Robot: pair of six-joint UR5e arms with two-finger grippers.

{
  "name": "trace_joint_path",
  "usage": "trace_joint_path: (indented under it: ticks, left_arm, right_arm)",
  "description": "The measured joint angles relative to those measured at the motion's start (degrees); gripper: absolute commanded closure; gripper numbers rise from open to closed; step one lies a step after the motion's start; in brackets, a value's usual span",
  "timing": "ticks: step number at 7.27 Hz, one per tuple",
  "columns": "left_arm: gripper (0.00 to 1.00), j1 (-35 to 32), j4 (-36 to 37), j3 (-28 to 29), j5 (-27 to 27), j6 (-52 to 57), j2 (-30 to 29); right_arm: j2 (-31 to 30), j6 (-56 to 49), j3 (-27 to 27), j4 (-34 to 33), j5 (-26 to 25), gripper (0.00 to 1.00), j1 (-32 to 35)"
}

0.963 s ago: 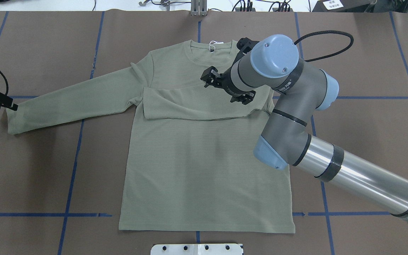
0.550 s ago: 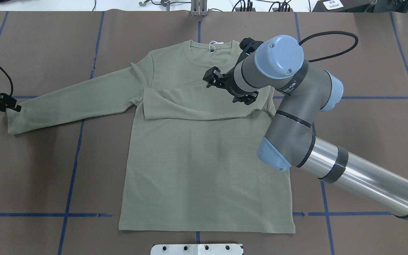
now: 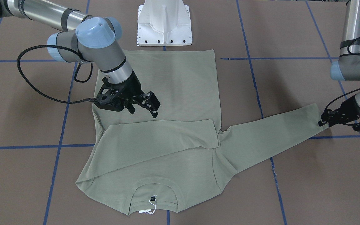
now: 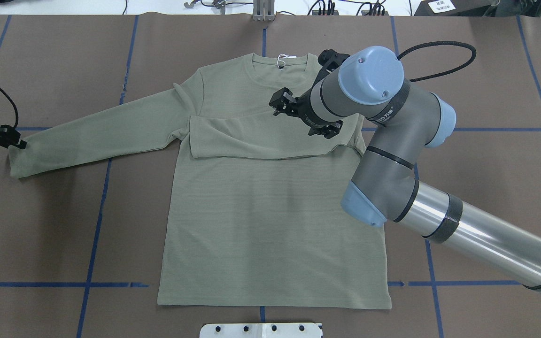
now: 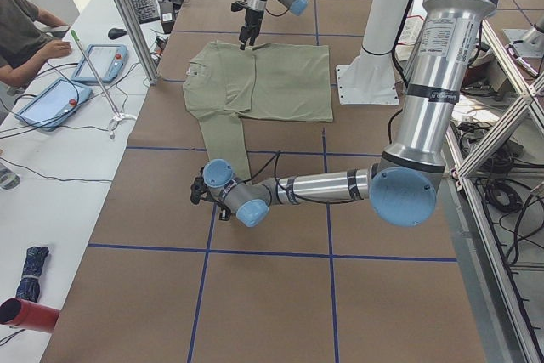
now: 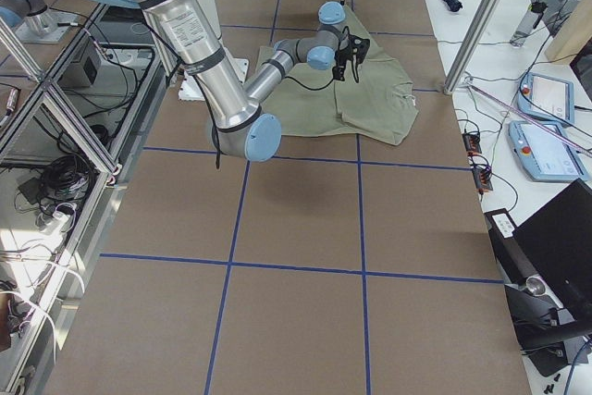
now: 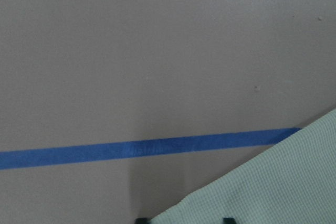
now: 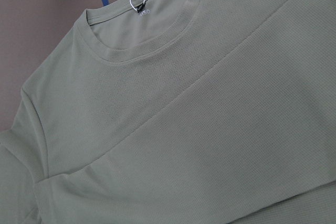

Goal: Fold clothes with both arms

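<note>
The olive-green shirt (image 4: pixel 270 225) lies flat, front up, neckline and white hang tag (image 4: pixel 281 61) at the far side. One sleeve (image 4: pixel 251 141) is folded across the chest. The other sleeve (image 4: pixel 96 131) stretches out to the overhead view's left. My right gripper (image 4: pixel 301 115) hovers open and empty over the chest by the folded sleeve; it also shows in the front view (image 3: pixel 144 111). My left gripper (image 4: pixel 17 142) is at the outstretched sleeve's cuff (image 7: pixel 273 187), with its fingertips apart at the fabric edge.
The brown table cover carries blue tape lines (image 4: pixel 94 234). The white base plate (image 4: pixel 261 330) sits at the near edge by the shirt's hem. A person (image 5: pixel 25 31) sits at a side table with tablets beyond the far edge.
The right arm has drifted slightly to the right over the chest, its gripper still open. The left gripper has edged a little closer onto the cuff. The shirt has not moved.
</note>
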Motion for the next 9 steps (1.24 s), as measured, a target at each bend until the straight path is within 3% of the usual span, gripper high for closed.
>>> trace_joint_path:
  ticks: [3, 5, 7, 9]
  left_arm:
    - [1.0, -0.1, 0.0, -3.9, -4.2, -3.0, 0.1]
    - [1.0, 0.0, -0.6, -10.8, -8.0, -14.7, -2.2]
    - [1.0, 4.8, -0.8, -14.2, -7.9, -34.9, -12.7]
    - [1.0, 13.3, -0.3, -13.7, 0.6, -52.6, -26.4]
  right_arm:
    - [-0.7, 0.0, 0.9, 0.0, 0.2, 0.0, 0.3]
    - [-7.0, -3.4, 6.1, 0.1, 3.3, 0.0, 3.6]
    - [-16.1, -14.2, 10.2, 0.2, 9.9, 0.0, 11.1]
    - [-23.3, -28.4, 10.7, 0.3, 16.4, 0.0, 18.9]
